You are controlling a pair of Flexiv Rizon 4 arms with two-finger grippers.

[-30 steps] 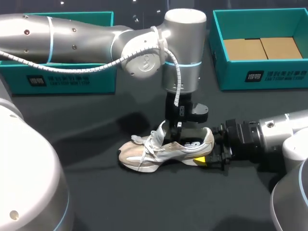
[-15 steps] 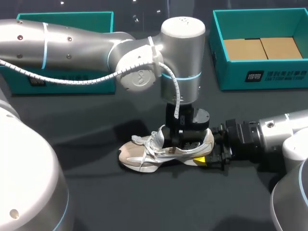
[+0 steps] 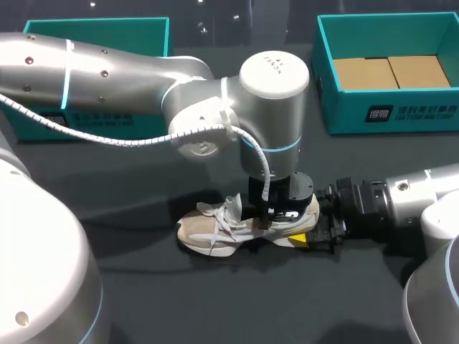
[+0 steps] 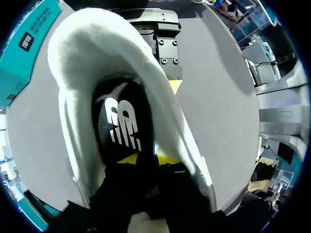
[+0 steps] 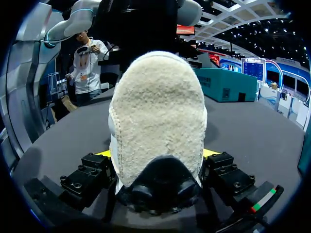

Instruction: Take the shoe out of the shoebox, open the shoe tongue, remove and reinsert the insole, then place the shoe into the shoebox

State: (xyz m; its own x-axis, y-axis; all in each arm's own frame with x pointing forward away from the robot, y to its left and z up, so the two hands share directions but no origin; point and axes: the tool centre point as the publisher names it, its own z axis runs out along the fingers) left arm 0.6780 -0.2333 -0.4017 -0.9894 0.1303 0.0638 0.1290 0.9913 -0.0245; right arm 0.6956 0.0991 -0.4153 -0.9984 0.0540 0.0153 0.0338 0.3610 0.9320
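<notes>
A beige and white shoe [image 3: 211, 229] lies on the dark table, toe toward the left. My left gripper [image 3: 276, 213] comes straight down into the shoe's opening. In the left wrist view it [image 4: 147, 159] sits low inside the fleecy collar [image 4: 77, 73], right over the black insole [image 4: 121, 124]. My right gripper [image 3: 313, 233] is shut on the heel from the right. The right wrist view shows the heel [image 5: 158, 111] filling the space between that gripper's [image 5: 158, 154] fingers. The open teal shoebox [image 3: 387, 111] stands at the back right.
A second teal box [image 3: 93, 118] stands at the back left, partly behind my left arm. Brown cardboard [image 3: 391, 72] lines the floor of the right box. Bare dark table lies in front of the shoe.
My left arm has come down, sinking its gripper deeper into the shoe's opening. The shoe and my right arm have stayed where they were.
</notes>
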